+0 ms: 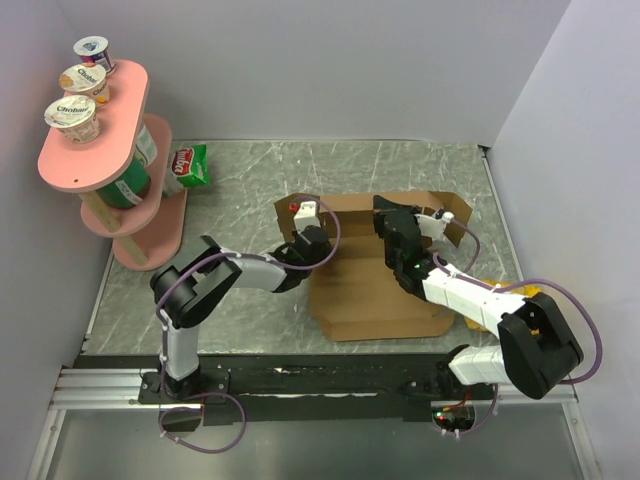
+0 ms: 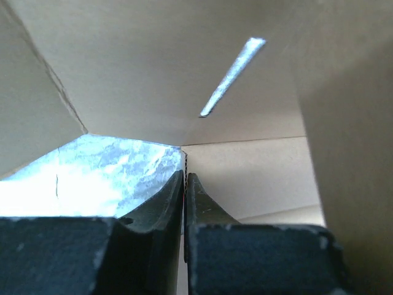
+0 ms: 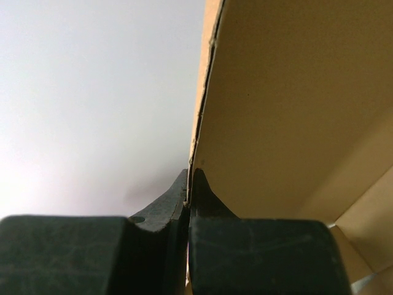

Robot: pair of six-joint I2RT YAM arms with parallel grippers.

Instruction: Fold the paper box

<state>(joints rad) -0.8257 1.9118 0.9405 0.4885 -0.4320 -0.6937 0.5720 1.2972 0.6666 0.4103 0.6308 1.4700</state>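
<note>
At the desk (image 1: 250,170) centre, toward four o'clock, we see the paper box (image 1: 375,290) lying partly folded. Farther back, our left tool (image 2: 185,178) pinches its eleven o'clock flap edge; our right tool (image 3: 190,178) clamps the one o'clock wall. Both thin pinches could slip and let the walls drop, or uneven pulling might tear a crease.

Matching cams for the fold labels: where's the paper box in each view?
Top external: paper box lies centre-right on the table.
Left wrist: paper box fills top and right; left gripper pinches a flap edge.
Right wrist: paper box fills the right half; right gripper pinches its edge.
Shared landmark: the flap edge each gripper pinches, near the box's far side in the top view.
</note>
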